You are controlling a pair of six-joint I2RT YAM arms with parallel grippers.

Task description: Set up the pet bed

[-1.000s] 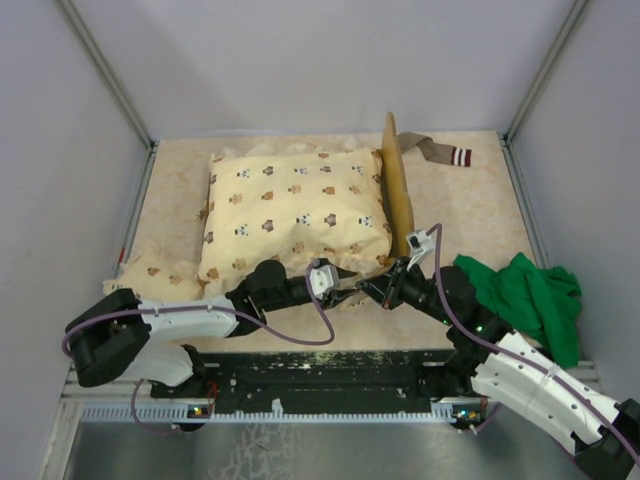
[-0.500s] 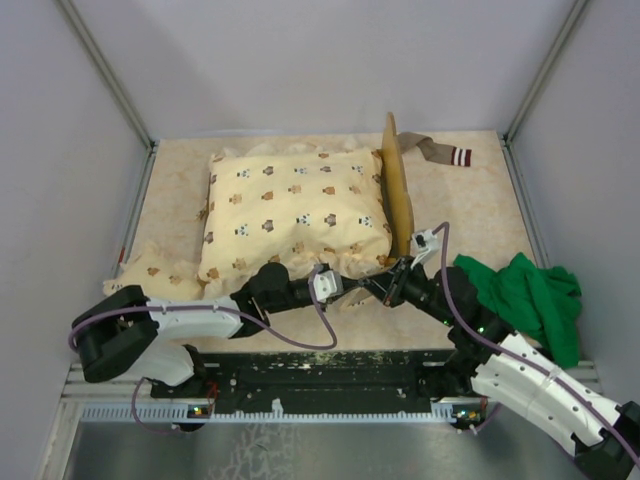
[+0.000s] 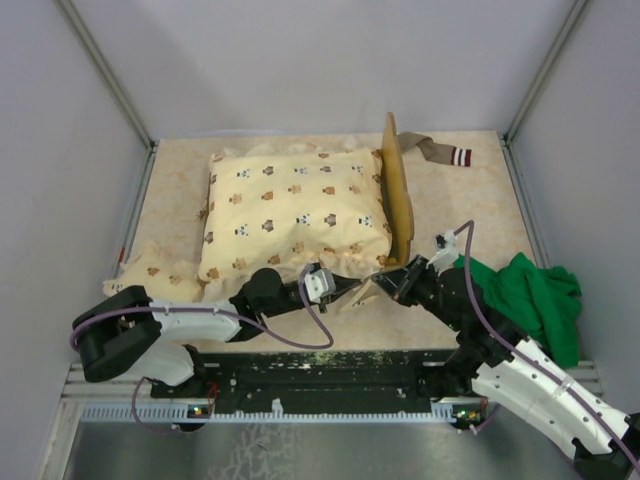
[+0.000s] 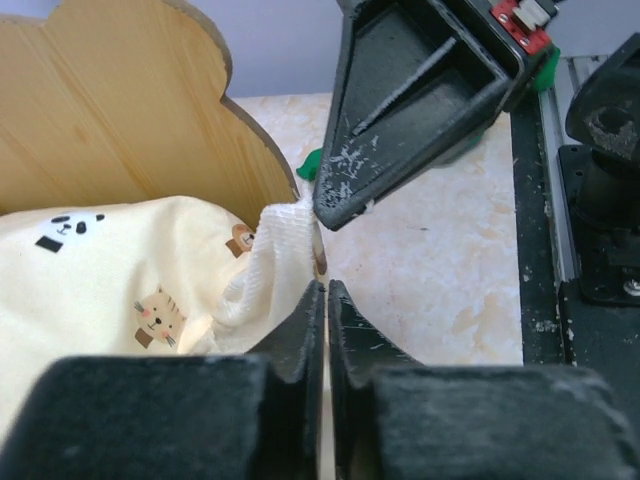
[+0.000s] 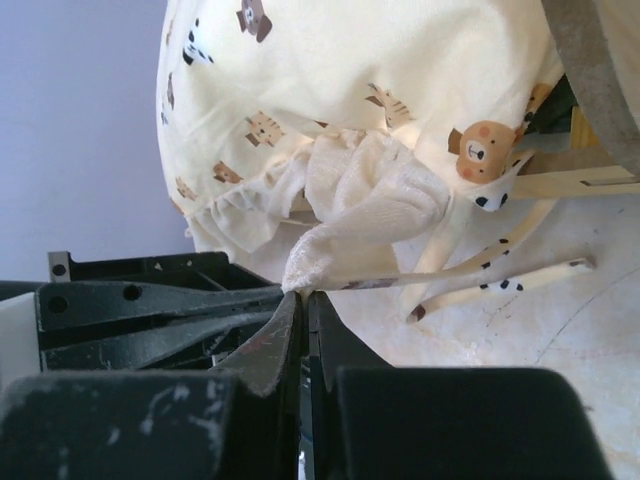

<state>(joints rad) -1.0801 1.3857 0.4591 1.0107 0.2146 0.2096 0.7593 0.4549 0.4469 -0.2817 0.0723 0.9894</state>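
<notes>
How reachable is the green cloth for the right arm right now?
Probably yes, once it lets go: the green cloth lies just beside the right arm, nothing between, but the right gripper looks shut on the white quilt frill.

The quilt (image 3: pixel 290 215) hides most of the pet bed (image 3: pixel 399 200). The frame's lower right edge cuts off the right arm (image 3: pixel 545 390).

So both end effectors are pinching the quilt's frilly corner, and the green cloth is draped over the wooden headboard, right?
Not quite: the green cloth isn't on the wooden headboard. The top view shows it crumpled on the table beside the right arm, apart from the headboard. The left end effector and right end effector do pinch the frilly corner of the quilt.
</notes>
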